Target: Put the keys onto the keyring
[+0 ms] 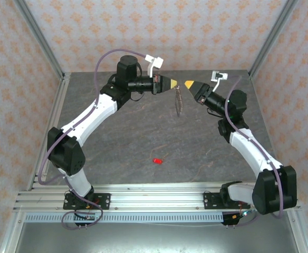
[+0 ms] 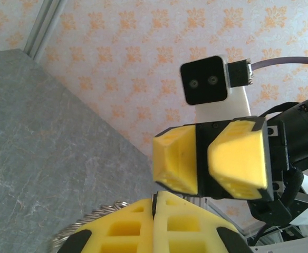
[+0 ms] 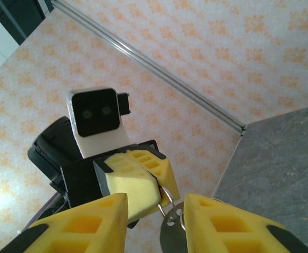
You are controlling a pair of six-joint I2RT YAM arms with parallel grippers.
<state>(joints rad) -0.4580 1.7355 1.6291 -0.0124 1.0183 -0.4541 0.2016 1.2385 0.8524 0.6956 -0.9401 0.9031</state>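
Left gripper (image 1: 173, 83): pressed together, pinching the keyring (image 1: 179, 101), which hangs from its tip.
Right gripper (image 1: 187, 83): spread, just beside the keyring.
Red key (image 1: 157, 161): on the counter (image 1: 143, 132), well apart from both grippers.

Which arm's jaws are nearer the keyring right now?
Left. The left jaws are shut on the top of the keyring, which dangles from them. The right jaws stand open just to its right, facing them.
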